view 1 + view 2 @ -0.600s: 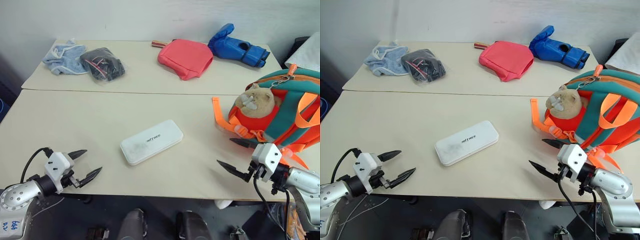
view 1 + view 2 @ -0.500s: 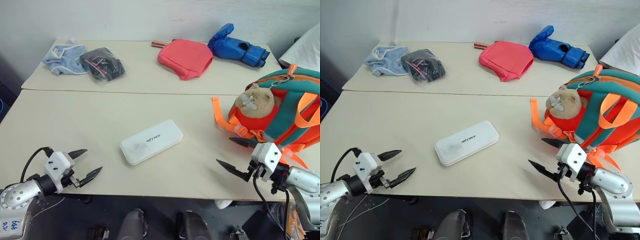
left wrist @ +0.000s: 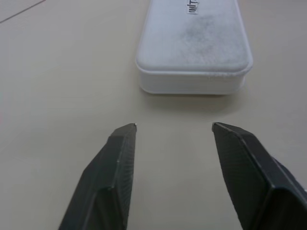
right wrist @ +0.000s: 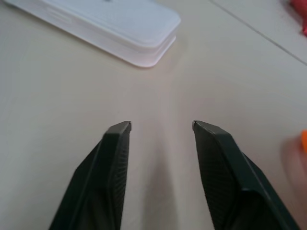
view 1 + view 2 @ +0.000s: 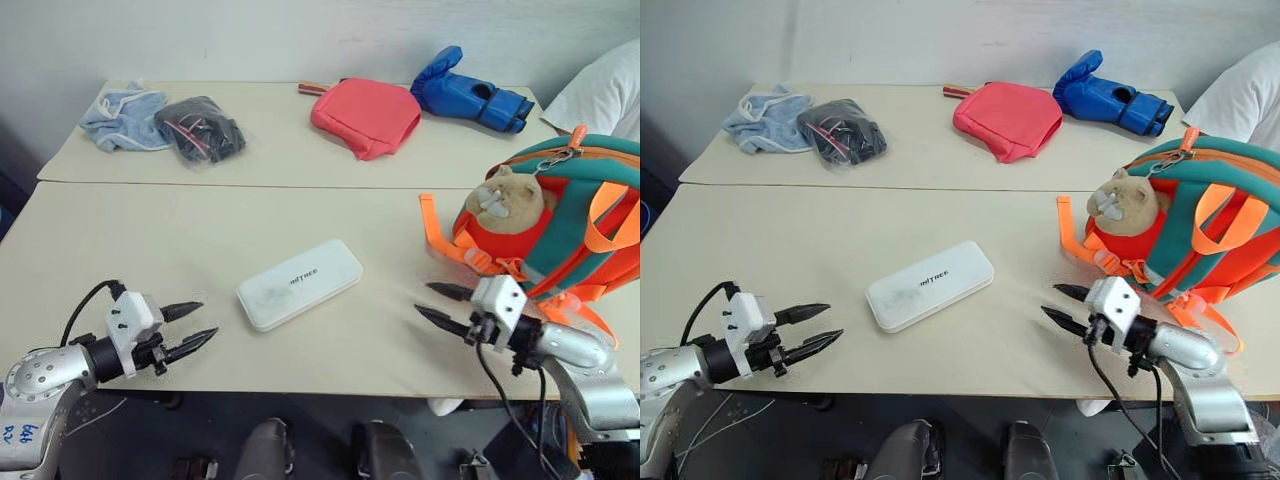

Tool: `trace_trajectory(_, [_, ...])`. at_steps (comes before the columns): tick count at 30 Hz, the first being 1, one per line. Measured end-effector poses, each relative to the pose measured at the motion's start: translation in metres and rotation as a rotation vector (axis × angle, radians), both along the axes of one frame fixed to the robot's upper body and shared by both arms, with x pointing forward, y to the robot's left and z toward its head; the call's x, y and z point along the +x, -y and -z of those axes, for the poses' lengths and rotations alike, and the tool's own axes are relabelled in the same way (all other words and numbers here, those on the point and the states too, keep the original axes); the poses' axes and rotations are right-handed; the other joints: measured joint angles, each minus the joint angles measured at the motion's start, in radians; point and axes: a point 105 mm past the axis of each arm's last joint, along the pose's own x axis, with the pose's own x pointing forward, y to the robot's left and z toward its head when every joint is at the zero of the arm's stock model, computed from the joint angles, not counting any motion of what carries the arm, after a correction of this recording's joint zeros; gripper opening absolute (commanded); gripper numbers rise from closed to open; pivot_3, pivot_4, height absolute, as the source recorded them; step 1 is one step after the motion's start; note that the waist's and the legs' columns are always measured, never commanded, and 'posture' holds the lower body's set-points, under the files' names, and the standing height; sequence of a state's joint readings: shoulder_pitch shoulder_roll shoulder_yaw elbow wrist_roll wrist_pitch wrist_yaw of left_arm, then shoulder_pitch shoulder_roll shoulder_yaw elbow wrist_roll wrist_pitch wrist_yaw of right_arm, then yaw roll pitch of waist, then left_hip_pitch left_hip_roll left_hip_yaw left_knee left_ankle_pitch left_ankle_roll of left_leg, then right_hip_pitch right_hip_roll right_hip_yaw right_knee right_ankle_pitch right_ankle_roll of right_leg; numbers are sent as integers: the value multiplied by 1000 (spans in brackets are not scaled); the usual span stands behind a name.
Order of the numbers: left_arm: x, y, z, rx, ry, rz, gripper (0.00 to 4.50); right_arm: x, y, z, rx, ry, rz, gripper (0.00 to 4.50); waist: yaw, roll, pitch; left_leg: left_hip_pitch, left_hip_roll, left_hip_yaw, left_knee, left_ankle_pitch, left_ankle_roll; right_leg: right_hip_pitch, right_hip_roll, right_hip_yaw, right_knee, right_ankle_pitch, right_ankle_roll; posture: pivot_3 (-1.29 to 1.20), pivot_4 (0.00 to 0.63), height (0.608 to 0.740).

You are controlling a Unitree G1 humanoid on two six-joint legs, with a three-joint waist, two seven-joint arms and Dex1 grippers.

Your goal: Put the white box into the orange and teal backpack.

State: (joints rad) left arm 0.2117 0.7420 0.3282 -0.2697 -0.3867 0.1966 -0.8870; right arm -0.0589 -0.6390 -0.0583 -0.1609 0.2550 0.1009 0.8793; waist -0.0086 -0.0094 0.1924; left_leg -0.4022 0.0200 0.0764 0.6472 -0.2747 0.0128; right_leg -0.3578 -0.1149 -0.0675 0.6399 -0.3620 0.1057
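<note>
White box (image 5: pixel 300 284) lies flat on the near table (image 5: pixel 150 250), a little turned, between my two claws and touching neither of them. My left gripper (image 5: pixel 195 325) is near the box's end on my left side, low over the table, with its two black fingers apart and nothing between them; in the left wrist view the short end of the box stands just in front of the tips. My right gripper (image 5: pixel 436 305) is on the other side, further from the box, also with a gap between the fingers and empty. The orange and teal backpack (image 5: pixel 575 225) stands at the right edge of the table, just behind my right gripper, with the beige plush animal (image 5: pixel 508 200) on its front and the orange straps (image 5: pixel 440 235) hanging toward me. I judge that the step now is to take hold of the box. To do it well, I should bring the left fingers around the short end so that one goes over the top and one under the edge, or press the box from both ends with both claws, because it is flat and smooth and may slide on the table. I cannot tell whether the backpack's top is open, so I would check this before carrying the box there.
</note>
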Motion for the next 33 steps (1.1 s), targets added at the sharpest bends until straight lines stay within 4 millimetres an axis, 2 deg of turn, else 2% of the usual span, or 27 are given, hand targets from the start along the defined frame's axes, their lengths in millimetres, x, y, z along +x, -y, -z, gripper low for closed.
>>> trace_trajectory(3, [3, 5, 3, 6, 3, -6, 733, 13, -26, 7, 1, -19, 31, 69, -1, 0, 0, 0, 0, 0, 0, 0, -1, -1, 0, 0, 1, 0, 0, 0, 150, 740])
trace_trajectory(5, [4, 8, 4, -6, 5, -16, 72, 21, -38, 10, 4, -6, 67, 0, -1, 0, 0, -1, 0, 0, 0, 0, -1, -1, 0, 0, 2, 0, 0, 0, 150, 740])
trace_trajectory(7, [2, 13, 6, -10, -12, -13, 29, 31, -46, 13, -4, 14, 123, 0, -1, 0, 0, -1, -1, 0, 0, 0, -1, -2, 0, 0, 3, 0, 0, 0, 150, 740])
trace_trajectory(12, [3, 18, 13, -3, -37, -42, 29, 54, -47, 10, -16, 55, 223, 0, 0, -1, 0, -1, -1, 0, 1, 0, -1, -2, 0, 0, 3, 0, 0, 0, 150, 740])
trace_trajectory(15, [7, 24, 17, -28, -39, -59, 29, 66, -54, 7, -19, 84, 226, 0, -5, -1, 0, -1, -1, 0, 0, 1, -1, -2, 0, 0, 4, 0, 0, 0, 150, 740])
trace_trajectory(19, [12, 32, 17, -49, -27, -55, 29, 72, -63, 6, -4, 88, 190, 0, -16, -1, 0, -1, -1, 0, 0, 1, -1, -2, 0, 0, 6, 0, 0, 0, 150, 740])
trace_trajectory(25, [20, 36, 10, -67, -5, -61, 29, 58, -81, 9, 11, 50, 33, 0, -20, -1, 0, -1, 0, 0, 0, 1, -1, -2, 1, 0, 6, 0, 0, 0, 150, 740])
trace_trajectory(28, [22, 35, 9, -66, -5, -67, 29, 49, -77, 10, -5, 41, -10, 0, -19, -1, -1, -1, 0, 0, 0, 1, -1, -1, 0, 0, 6, 0, 0, 0, 150, 740])
trace_trajectory(33, [37, 35, 10, -64, -10, -59, 29, 22, -66, 14, -39, -6, -95, 0, -11, -1, -1, -1, 0, 0, 0, 1, -1, -1, 0, 0, 4, 0, 0, 0, 150, 740])
